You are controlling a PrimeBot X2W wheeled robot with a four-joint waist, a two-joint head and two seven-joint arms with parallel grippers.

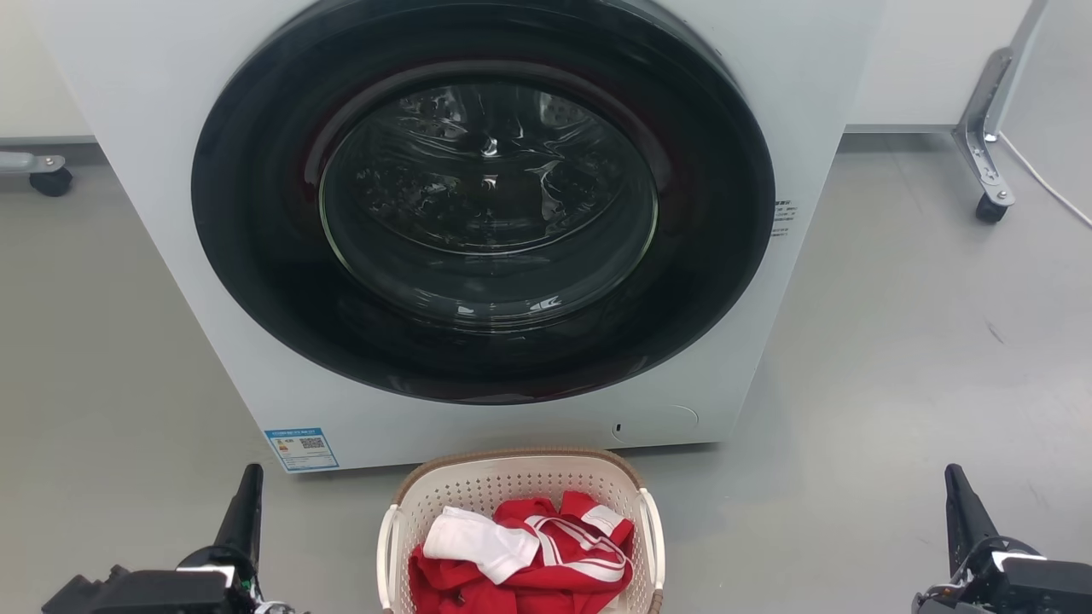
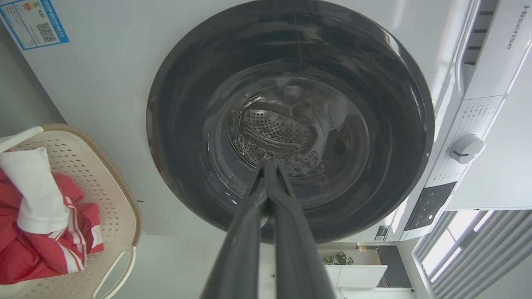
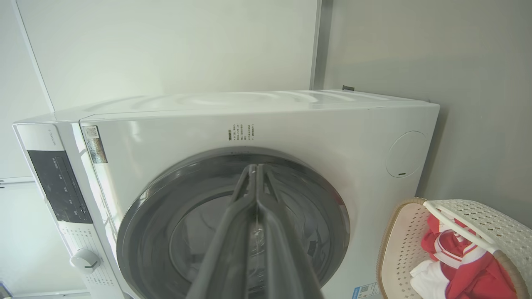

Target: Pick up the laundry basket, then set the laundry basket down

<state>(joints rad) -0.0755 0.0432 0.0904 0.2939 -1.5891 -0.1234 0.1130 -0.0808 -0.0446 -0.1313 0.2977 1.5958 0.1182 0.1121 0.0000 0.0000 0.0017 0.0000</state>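
Note:
The laundry basket (image 1: 512,477) stands on the floor just in front of the washing machine, cream-white and perforated with a brown rim and white loop handles. Red and white clothes lie inside it. It also appears at the left edge of the left wrist view, laundry basket (image 2: 104,174), and at the lower right of the right wrist view, laundry basket (image 3: 478,216). My left gripper (image 1: 247,486) sits shut at the lower left, well to the basket's left. My right gripper (image 1: 955,486) sits shut at the lower right, far from the basket. Both hold nothing.
A white front-loading washing machine (image 1: 128,128) with a closed dark round door (image 1: 486,196) fills the space ahead. Grey floor (image 1: 896,341) spreads on both sides. A caster leg (image 1: 990,205) stands at the far right, another caster (image 1: 51,179) at the far left.

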